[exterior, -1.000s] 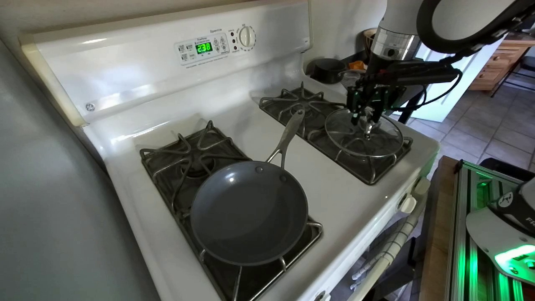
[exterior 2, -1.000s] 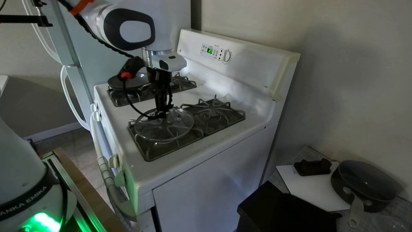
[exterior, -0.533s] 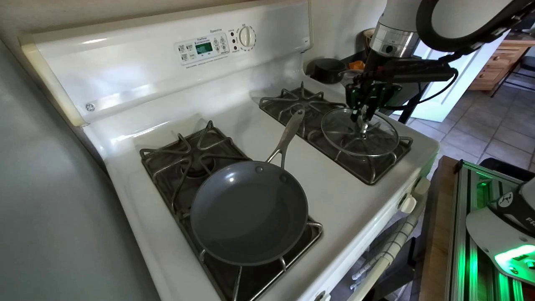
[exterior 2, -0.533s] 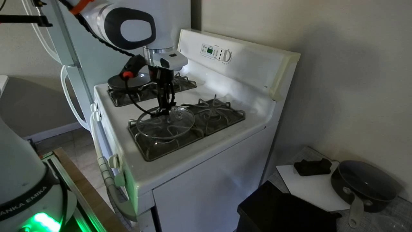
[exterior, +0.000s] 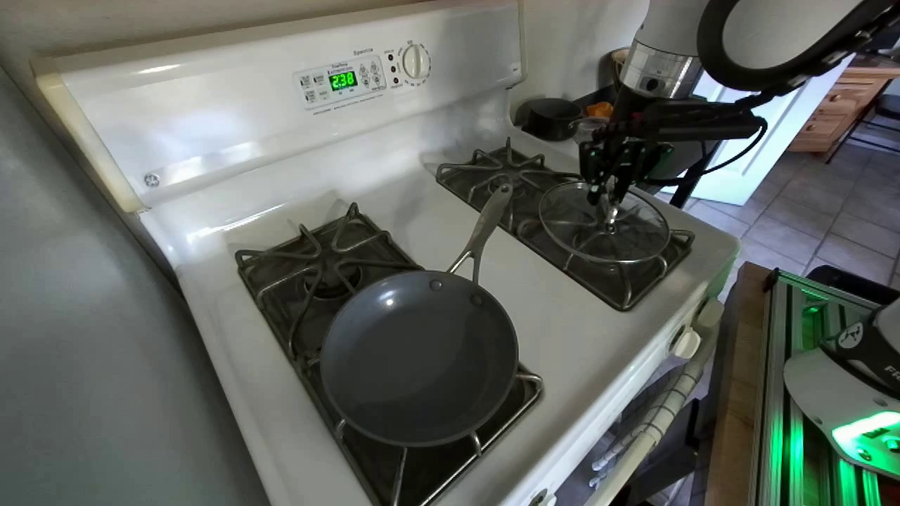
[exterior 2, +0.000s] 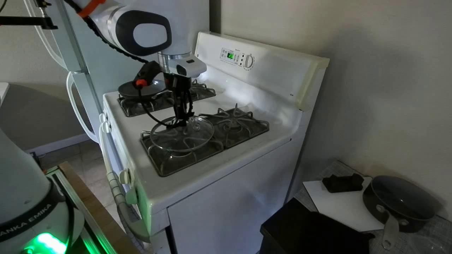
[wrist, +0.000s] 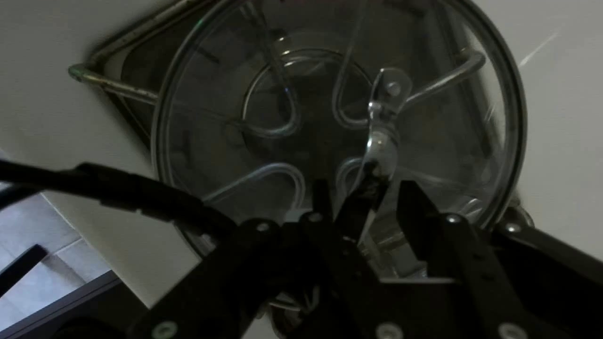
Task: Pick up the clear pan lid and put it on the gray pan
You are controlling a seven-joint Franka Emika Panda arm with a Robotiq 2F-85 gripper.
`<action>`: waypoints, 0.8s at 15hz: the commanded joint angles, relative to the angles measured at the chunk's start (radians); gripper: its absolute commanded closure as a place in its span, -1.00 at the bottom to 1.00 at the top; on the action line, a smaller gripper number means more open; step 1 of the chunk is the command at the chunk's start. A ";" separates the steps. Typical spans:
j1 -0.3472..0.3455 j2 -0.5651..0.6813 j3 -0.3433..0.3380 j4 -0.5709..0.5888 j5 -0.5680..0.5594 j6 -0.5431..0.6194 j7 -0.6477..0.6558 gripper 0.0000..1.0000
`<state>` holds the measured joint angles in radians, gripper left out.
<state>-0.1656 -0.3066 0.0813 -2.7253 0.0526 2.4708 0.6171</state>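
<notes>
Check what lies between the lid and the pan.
White stovetop and a burner tray's edge lie between the lid and the pan in both exterior views.

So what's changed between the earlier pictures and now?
In an exterior view, the black two-fingered gripper and the round clear glass lid have shifted slightly left. The gripper straddles the lid's shiny curved handle; I cannot tell whether it has taken hold. The green digital clock, dark half a second ago, is lit again. The dark gray round frying pan stayed where it was.
</notes>
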 commanded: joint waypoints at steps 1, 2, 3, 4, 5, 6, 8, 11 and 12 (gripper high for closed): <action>0.007 0.022 -0.001 0.007 -0.015 0.025 0.031 0.94; 0.007 0.022 -0.001 0.007 -0.016 0.026 0.034 1.00; 0.006 0.022 -0.001 0.008 -0.017 0.026 0.038 1.00; 0.006 0.023 -0.001 0.009 -0.019 0.026 0.039 0.99; 0.006 0.023 -0.001 0.009 -0.020 0.026 0.040 0.95; 0.006 0.024 -0.001 0.009 -0.020 0.026 0.040 0.95; 0.008 0.022 -0.001 0.011 -0.018 0.022 0.040 0.95; 0.016 -0.009 -0.001 0.011 -0.010 -0.005 0.032 0.95; 0.020 -0.017 -0.001 0.011 -0.007 -0.009 0.030 0.95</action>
<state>-0.1640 -0.3029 0.0817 -2.7215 0.0498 2.4709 0.6278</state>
